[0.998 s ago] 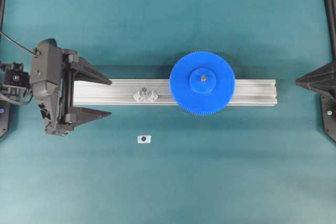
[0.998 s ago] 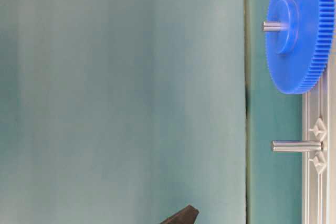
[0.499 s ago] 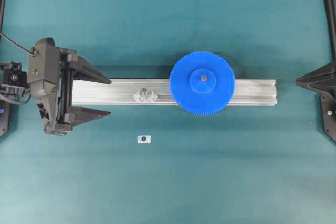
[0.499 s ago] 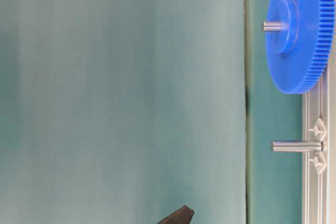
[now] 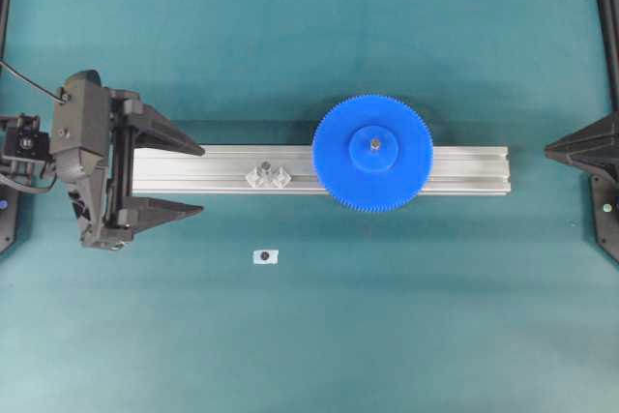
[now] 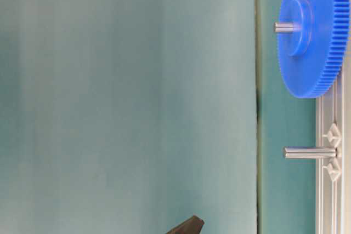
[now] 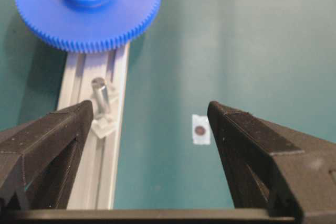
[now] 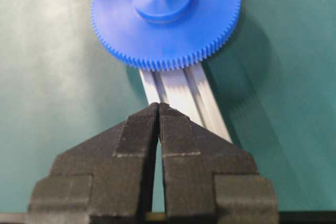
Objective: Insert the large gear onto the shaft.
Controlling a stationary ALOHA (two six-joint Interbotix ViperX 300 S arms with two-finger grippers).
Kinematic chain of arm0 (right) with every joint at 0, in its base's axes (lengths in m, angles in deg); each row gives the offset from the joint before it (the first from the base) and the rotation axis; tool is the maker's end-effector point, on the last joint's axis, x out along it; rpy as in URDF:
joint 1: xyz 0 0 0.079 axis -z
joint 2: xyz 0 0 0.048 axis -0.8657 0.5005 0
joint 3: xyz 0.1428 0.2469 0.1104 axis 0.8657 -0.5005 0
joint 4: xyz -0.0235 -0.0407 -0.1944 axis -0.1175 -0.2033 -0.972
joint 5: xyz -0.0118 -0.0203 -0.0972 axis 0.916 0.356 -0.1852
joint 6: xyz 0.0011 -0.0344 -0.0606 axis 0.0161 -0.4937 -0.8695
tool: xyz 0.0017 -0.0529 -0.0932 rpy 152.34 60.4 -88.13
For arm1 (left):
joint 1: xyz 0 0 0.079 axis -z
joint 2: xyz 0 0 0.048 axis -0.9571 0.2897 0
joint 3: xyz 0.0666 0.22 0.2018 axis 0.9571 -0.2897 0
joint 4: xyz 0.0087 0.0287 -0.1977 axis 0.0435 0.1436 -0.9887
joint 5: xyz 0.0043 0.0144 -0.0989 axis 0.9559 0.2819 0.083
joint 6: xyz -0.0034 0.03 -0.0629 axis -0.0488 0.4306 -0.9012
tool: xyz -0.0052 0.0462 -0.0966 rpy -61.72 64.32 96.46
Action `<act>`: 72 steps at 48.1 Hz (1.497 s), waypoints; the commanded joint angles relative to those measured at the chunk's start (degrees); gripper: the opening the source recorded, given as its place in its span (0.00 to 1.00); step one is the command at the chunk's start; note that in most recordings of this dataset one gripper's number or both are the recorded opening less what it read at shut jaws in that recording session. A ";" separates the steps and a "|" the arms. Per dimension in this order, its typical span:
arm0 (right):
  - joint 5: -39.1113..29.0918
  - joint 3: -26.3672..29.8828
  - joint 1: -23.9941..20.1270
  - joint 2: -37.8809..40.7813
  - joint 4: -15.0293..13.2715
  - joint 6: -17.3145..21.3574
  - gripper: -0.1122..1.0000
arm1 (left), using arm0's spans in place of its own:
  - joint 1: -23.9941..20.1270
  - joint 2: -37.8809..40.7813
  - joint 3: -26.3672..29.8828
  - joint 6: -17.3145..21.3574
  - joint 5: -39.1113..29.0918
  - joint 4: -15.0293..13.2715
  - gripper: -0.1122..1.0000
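Gear (image 5: 372,153) sat flat on the rail (image 5: 464,170), shaft (image 5: 374,145) poking up thru its hub. L gripper (image 5: 190,181) hung wide open w/ nothing in it at rail's left end; R gripper (image 8: 158,109) was closed, empty, near the rail's other end.

matt plastic gear (image 5: 372,153), brushed alu rail (image 5: 464,170)

Left gripper (image 5: 191,179) sits at the far left edge, fingers (image 7: 47,145) spread wide apart, pointing level toward centre, nothing btwn them. Right gripper (image 8: 158,109) parked at the far right edge, jaws pressed together tip to tip, empty, pointing inward too.
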 commanded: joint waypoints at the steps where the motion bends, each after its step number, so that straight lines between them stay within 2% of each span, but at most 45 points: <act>1: 0.44 0.62 0.18 0.79 0.09 0.44 0.17 | 0.18 -0.44 0.53 -0.09 0.44 0.18 0.89; 72: 0.53 0.62 0.18 0.79 0.09 0.44 0.17 | 0.18 -0.44 0.44 -0.09 -0.62 0.18 0.89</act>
